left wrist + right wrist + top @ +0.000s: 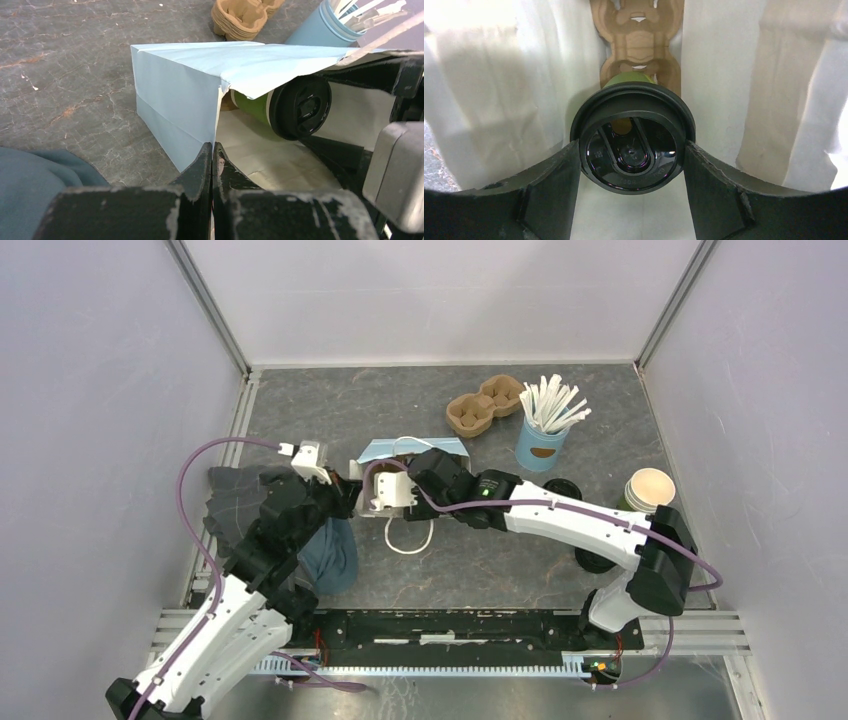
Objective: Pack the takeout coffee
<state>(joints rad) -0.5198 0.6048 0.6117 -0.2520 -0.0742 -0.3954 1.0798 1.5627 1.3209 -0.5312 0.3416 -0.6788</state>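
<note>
Dark-green takeout coffee [300, 107], black lid on, is held roughly upright inside mouth of blue paper bag [175, 90]. Long axis runs along bag, lid facing right end effector [631, 165], which clamps cup sides. Left end effector [212, 162], closed, pinches bag edge well above worktop [75, 50].

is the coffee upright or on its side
Roughly upright. In the left wrist view the coffee is roughly upright in the mouth of the bag, lid facing out, and the right gripper clasps the lid.
</note>
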